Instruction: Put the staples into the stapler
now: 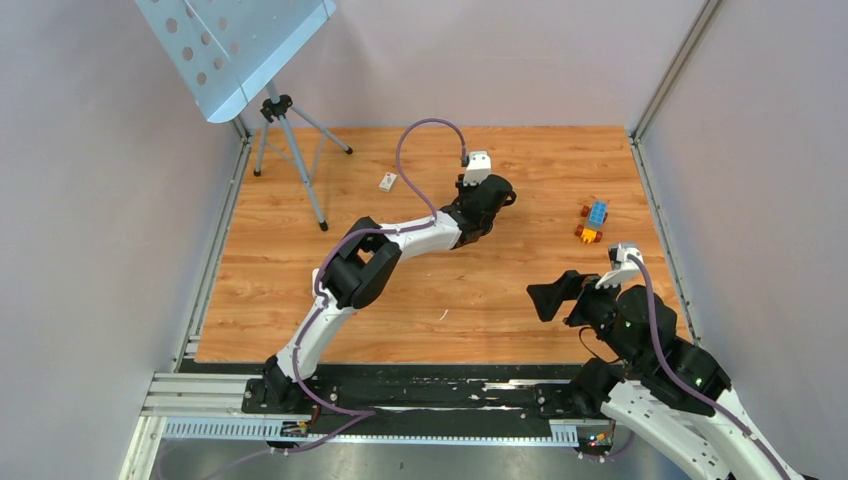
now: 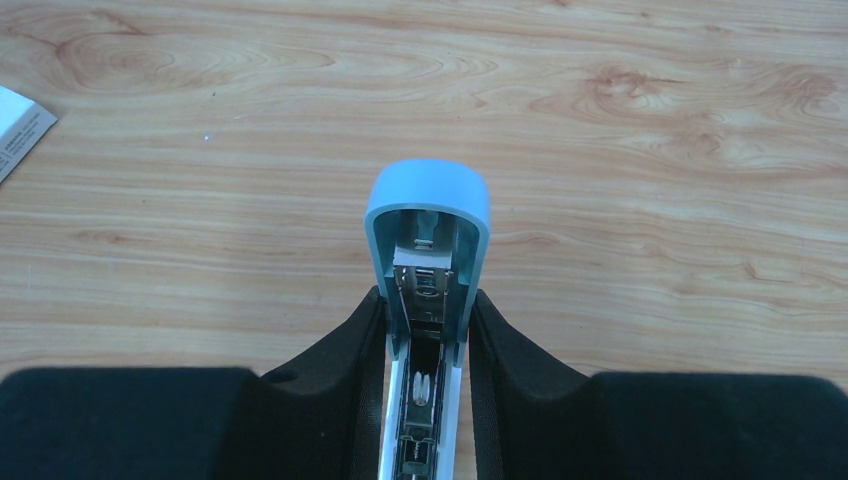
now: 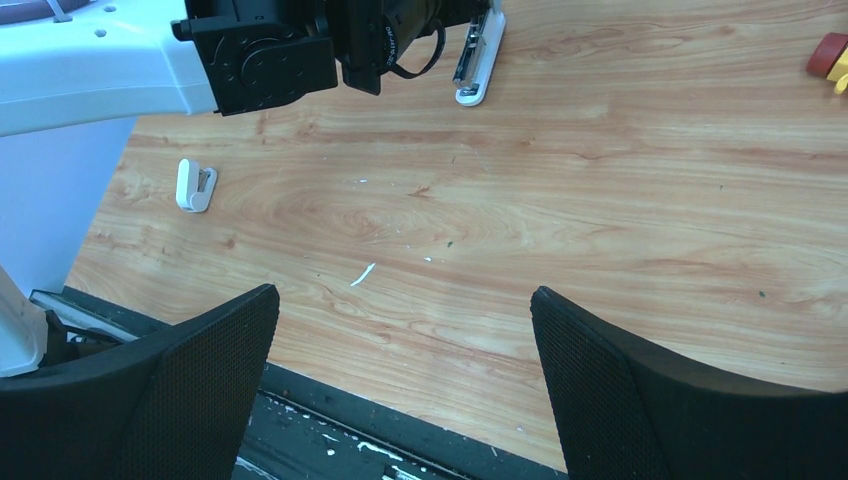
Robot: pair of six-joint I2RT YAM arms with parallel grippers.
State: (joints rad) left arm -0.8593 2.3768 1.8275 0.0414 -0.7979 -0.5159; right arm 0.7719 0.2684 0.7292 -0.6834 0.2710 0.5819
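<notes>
Stapler (image 2: 428, 205) is open: blue top lifted off the white base, metal channel bare. In the left wrist view the long axis runs 6–12, rounded top end at 12, rear end toward the camera. Left pincer (image 2: 427, 300) is clamped on its sides, one finger at 3 and one at 9.

In the right wrist view the white base tilts slightly off 12–6, rounded end low by the counter (image 2: 650, 120); contact unclear. In the top view the stapler is mostly hidden under the pincer, mid-counter, toward the far edge.

Bare wood at 12, 3 and 9 of the stapler. From the left pincer:
- White box (image 1: 388, 181) at 9, apart.
- Toy bricks (image 1: 592, 222) at 3–4, well apart.
- Tripod (image 1: 290, 150) farther out at 9, by the left wall.
- Right pincer (image 3: 402, 300) at 5, jaws wide apart, holding nothing, above the near right of the counter, close to the near edge.
</notes>
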